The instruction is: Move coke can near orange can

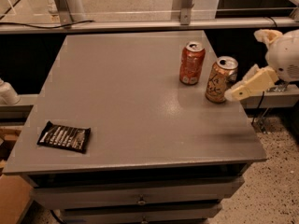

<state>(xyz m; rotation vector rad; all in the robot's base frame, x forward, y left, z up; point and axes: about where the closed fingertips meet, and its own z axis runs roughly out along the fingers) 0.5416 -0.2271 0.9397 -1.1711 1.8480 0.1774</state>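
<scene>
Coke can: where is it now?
Camera view: the coke can stands at the table's far right, just left of the orange can; the gripper is right of that can, at the table edge.

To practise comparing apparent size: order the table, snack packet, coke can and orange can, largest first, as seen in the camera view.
1. table.
2. orange can, coke can and snack packet: near alike; the packet lies nearer the camera, so unranked.
The gripper is beside the orange can, at the table's right edge.
</scene>
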